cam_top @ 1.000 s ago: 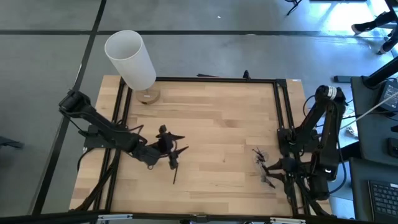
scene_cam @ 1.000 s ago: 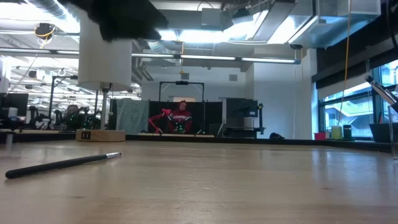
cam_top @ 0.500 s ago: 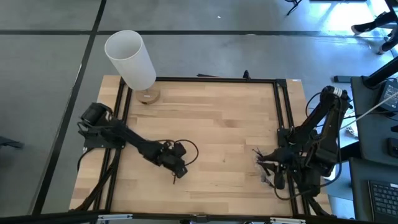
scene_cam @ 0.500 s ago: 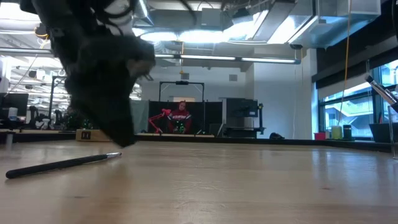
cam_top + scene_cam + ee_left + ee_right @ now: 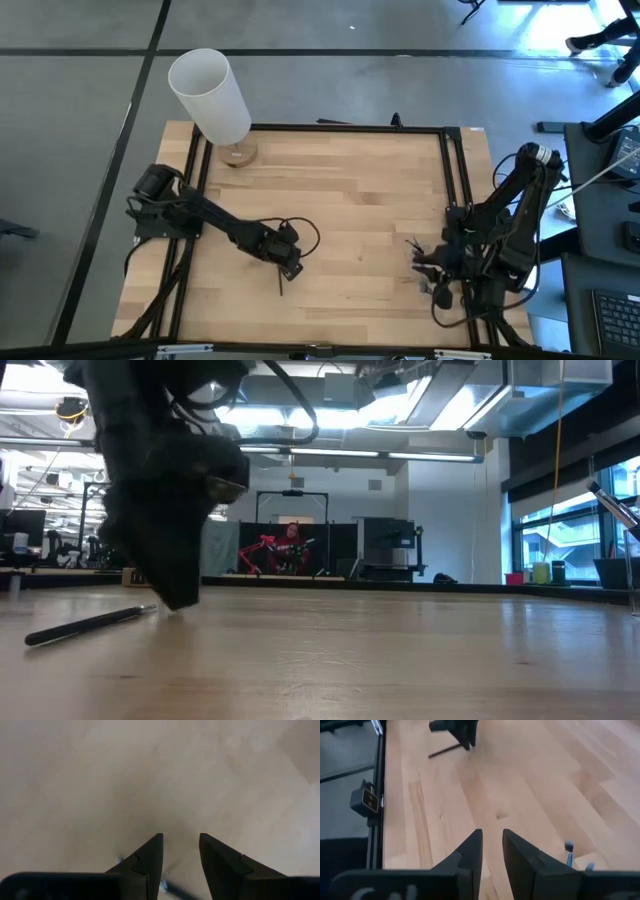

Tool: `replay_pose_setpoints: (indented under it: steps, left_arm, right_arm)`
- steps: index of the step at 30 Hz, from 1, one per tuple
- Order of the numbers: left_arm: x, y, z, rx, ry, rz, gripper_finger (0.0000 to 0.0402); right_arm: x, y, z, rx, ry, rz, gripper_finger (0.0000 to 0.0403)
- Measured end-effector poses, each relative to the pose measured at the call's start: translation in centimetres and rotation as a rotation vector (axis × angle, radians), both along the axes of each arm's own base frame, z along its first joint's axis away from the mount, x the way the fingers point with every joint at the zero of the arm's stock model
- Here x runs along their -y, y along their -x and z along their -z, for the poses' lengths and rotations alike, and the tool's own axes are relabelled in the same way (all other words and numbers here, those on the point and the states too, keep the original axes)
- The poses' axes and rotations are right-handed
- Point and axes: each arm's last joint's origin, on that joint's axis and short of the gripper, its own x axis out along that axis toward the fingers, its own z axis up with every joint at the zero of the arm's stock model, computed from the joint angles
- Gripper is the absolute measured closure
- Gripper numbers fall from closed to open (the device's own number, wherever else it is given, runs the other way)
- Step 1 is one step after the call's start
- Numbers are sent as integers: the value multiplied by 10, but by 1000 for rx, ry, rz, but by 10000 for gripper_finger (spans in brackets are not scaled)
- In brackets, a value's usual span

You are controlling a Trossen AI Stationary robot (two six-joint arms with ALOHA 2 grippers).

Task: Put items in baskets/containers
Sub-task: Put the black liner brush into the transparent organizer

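One dark makeup brush point(image 5: 282, 281) lies alone on the wooden table near its middle; the low view shows the brush point(image 5: 85, 625) flat, pale tip toward my left gripper point(image 5: 178, 598). My left gripper point(image 5: 288, 262) is open and points down, its fingers on either side of that tip end point(image 5: 167, 887). More brushes point(image 5: 420, 262) sit bunched at the table's right side, beside my right gripper point(image 5: 440, 285). My right gripper point(image 5: 492, 855) is open by a narrow gap and holds nothing; pale brush tips point(image 5: 568, 847) show beside it. The clear container cannot be made out. My left gripper comes from above, pointing down, with its open fingers point(image 5: 150, 860) on either side of the lone brush's pale-tipped end point(image 5: 120, 860), across the brush. The brush lies flat on the table. Whether a finger touches it, I cannot tell.
A tall white cylinder point(image 5: 210, 95) on a round wooden base point(image 5: 238, 153) stands at the table's far left corner. A black frame point(image 5: 345, 128) runs around the table's edges. Bare wood point(image 5: 360, 200) lies between the two arms.
My left gripper has come down to the table and moved toward the near edge, ending over the lone brush's tip. The brush has shifted a little on the table. My right gripper has risen slightly toward the far edge.
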Motion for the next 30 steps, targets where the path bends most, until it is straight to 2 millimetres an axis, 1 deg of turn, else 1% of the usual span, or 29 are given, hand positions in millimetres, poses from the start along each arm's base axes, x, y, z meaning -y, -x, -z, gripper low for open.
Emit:
replay_pose_setpoints:
  steps: [3, 8, 11, 16, 19, 26, 30]
  left_arm:
    - [2, 0, -11, -22, 23, 14, 284]
    - [2, 2, -41, -124, 12, 6, 292]
    - [3, 3, -49, -144, -28, -36, 292]
    - [4, 7, -39, -157, 33, -208, 292]
    - [4, 5, -35, -149, 43, -298, 292]
    - [5, -1, -28, -114, 33, -331, 292]
    - [7, -2, -16, -169, 52, -362, 292]
  right_arm:
    - [-2, -1, 3, -23, -2, -5, 328]
    - [-2, -1, 3, -23, -4, -4, 328]
    - [-2, -1, 3, -19, -2, -3, 328]
    - [-5, -2, 6, -9, 32, 0, 328]
    - [-8, -4, 11, -16, 58, 1, 328]
    - [-18, -8, 25, -80, 91, -7, 328]
    - [-22, -9, 31, -100, 81, 5, 328]
